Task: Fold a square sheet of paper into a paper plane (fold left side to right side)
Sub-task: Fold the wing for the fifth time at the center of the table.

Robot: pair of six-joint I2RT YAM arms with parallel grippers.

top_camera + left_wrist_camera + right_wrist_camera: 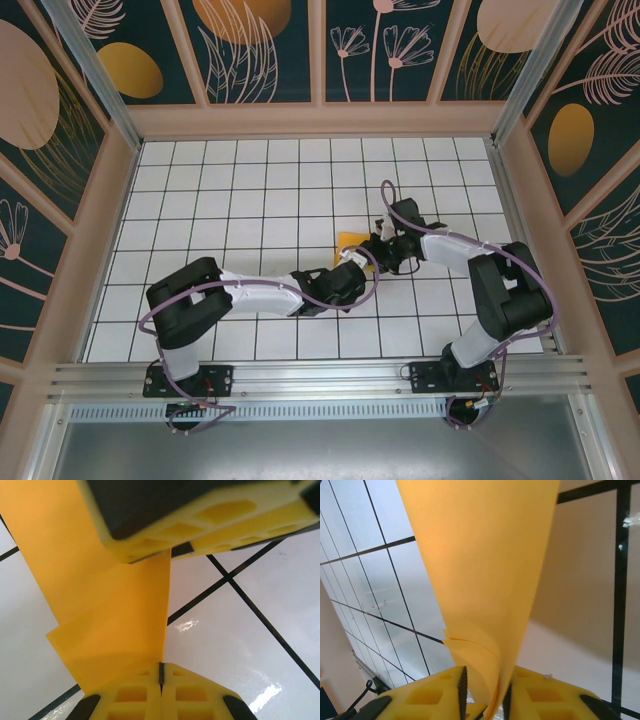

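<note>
The square sheet of paper (349, 240), bright orange and folded into layers, is raised off the white grid table at mid right, and both grippers meet at it. My left gripper (362, 258) comes in from the left. In the left wrist view its jaws (161, 666) are pressed together on the paper's (110, 605) lower edge. The right gripper's yellow fingers (200, 520) sit at the paper's far end. My right gripper (385, 245) reaches in from the right. Its jaws (484, 680) stand apart, and the curled paper layers (480, 555) rise loosely between them.
The white tiled table (230, 200) is boxed in by patterned walls with a beige ledge (320, 120) at the back and sides. An aluminium rail (320, 375) with the arm bases runs along the near edge. Bare tiles lie to the left and behind the grippers.
</note>
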